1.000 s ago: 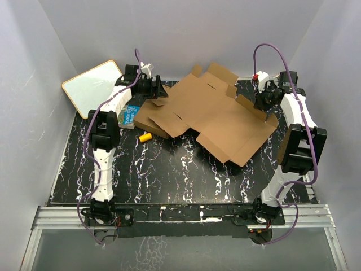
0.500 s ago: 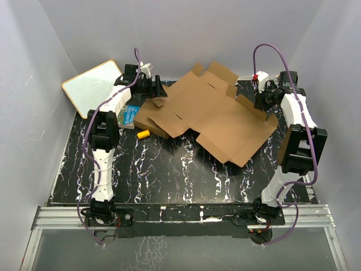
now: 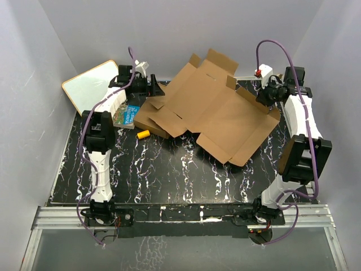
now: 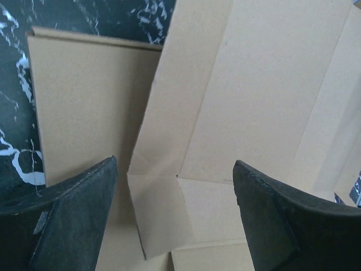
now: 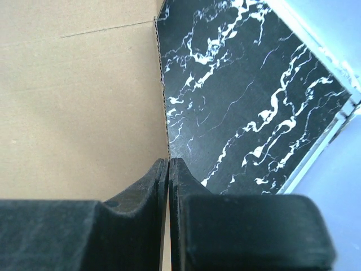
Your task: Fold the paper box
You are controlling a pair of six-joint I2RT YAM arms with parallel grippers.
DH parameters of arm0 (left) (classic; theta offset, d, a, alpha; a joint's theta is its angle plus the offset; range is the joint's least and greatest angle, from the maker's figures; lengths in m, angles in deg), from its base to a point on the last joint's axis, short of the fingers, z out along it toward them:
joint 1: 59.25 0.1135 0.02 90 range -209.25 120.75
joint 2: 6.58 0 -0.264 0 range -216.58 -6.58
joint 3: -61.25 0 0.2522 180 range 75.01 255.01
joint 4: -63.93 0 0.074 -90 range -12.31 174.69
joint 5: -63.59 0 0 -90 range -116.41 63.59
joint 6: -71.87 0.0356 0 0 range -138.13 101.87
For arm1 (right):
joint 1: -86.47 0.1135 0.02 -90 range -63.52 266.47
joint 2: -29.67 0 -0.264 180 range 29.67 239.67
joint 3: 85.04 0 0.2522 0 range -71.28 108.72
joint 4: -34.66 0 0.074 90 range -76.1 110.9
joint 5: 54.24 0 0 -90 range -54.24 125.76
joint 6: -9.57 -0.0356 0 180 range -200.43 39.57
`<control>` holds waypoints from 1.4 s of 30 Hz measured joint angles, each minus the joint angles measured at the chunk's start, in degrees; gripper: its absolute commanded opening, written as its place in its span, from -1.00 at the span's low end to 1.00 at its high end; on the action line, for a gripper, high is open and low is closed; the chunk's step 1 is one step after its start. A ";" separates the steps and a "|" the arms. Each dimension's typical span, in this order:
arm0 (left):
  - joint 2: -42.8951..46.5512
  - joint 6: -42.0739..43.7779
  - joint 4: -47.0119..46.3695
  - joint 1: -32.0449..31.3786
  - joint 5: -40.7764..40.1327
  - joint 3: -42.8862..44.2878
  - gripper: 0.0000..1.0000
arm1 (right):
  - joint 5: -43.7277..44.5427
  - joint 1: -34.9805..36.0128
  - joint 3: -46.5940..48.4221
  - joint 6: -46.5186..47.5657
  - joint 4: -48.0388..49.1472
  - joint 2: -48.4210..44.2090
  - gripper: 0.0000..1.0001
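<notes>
The box (image 3: 217, 116), matte brown corrugated card die-cut with flaps, creases and slits, lies unfolded across the back of the worktop (image 3: 169, 169). Its left flaps overlap a plain flat carton (image 3: 144, 118). The right pincer (image 5: 168, 166) nips the box's raw fluted right edge, fingers nearly meeting. The left pincer (image 4: 175, 169) gapes wide above the left flaps, gripping nothing. The worktop is glossy black with white veining, and pale grey walls (image 3: 169, 34) enclose it.

Bright, even overhead light; soft shadows; overhead view sharp; near jaws blurred in wrist views.
</notes>
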 measured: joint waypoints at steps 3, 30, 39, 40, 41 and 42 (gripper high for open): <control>2.75 0.57 -4.24 0.63 1.73 -2.91 0.67 | -1.25 0.00 0.59 0.52 -0.04 -2.49 -0.85; 8.79 -13.29 -54.27 1.86 15.76 -13.29 0.67 | -15.23 0.92 8.55 7.21 -5.33 -17.55 -0.84; 11.82 -16.22 -67.98 0.70 16.52 -19.06 0.61 | -18.62 1.33 14.58 10.64 -11.74 -20.11 -0.85; 14.34 -12.87 -65.79 -0.11 16.33 -21.24 0.62 | -18.80 1.40 15.21 10.82 -12.26 -20.24 -0.84; 16.55 -9.64 -63.49 -0.92 16.22 -22.53 0.63 | -18.95 1.40 15.74 10.95 -12.72 -20.35 -0.84; 19.45 -4.74 -59.58 -2.14 15.80 -23.69 0.64 | -19.10 1.44 16.22 11.15 -13.11 -20.48 -0.84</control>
